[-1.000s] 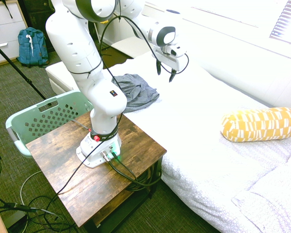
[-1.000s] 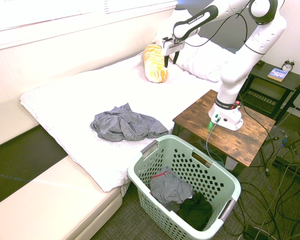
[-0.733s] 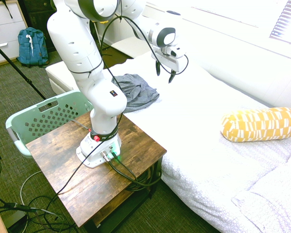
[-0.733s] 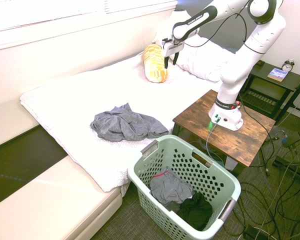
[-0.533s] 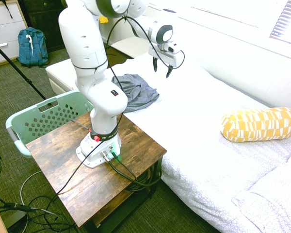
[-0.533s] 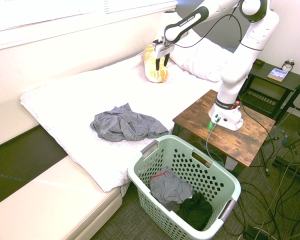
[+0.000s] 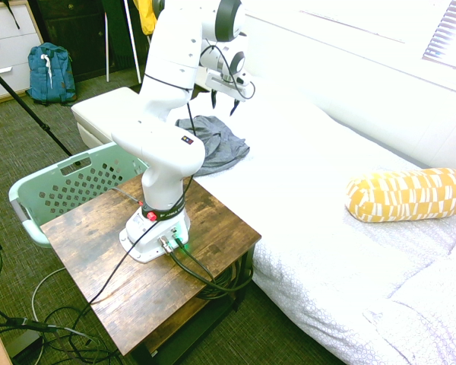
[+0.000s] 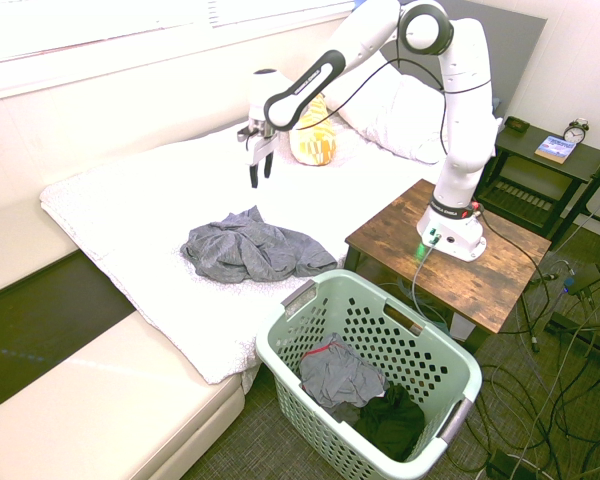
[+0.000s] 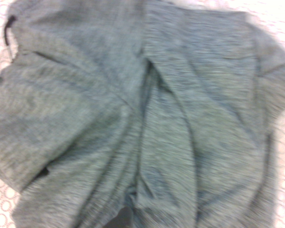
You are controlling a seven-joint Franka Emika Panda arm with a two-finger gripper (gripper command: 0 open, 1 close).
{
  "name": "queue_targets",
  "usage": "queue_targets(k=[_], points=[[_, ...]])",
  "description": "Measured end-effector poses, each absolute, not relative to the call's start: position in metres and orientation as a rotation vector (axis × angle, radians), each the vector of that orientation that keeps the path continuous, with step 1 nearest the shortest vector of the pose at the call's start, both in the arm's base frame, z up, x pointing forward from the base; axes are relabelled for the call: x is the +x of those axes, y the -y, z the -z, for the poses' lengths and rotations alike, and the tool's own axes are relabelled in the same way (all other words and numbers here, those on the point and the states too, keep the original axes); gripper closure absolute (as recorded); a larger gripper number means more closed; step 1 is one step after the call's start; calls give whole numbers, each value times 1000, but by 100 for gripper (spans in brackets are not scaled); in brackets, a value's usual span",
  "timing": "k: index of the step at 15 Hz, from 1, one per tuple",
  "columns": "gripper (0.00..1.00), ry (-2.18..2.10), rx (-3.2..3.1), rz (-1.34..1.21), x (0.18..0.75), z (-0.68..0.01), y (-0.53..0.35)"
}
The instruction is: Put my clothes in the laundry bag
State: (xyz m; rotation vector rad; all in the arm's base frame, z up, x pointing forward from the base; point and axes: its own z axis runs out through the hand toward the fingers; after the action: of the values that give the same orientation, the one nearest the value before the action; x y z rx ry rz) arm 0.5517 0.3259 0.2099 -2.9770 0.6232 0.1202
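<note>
The clothes, a crumpled dark grey garment, lie on the white bed near its foot end, close to the edge. They show beside the arm in the first exterior view and fill the wrist view. My gripper hangs in the air above the garment's far side, fingers pointing down and open, holding nothing. From the other side the gripper is partly hidden by the arm. The laundry bag, a mint-green perforated basket, stands on the floor by the bed with a grey and a dark piece inside; its rim shows beside the table.
A yellow patterned cushion and white pillows lie at the bed's head end. The wooden side table stands beside the bed and the basket. A cream bench adjoins the bed's foot. A blue backpack leans by the drawers.
The arm has swung from near the yellow cushion towards the foot of the bed, and the gripper now hangs over the grey garment. Its fingers stayed open.
</note>
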Motion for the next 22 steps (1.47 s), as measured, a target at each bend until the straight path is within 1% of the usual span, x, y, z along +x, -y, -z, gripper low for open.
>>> queue_targets(k=[3, 5, 9, 13, 14, 22], points=[[0, -536, -2994, -160, 572, -146, -361], [0, -473, -3003, -176, 580, -120, -387], [0, -337, -3063, -229, 580, -62, -424], [0, -195, -3168, -207, 569, -3, -446], [100, -184, -3184, -183, 569, 2, -447], [100, -184, -3202, -158, 575, 3, -443]])
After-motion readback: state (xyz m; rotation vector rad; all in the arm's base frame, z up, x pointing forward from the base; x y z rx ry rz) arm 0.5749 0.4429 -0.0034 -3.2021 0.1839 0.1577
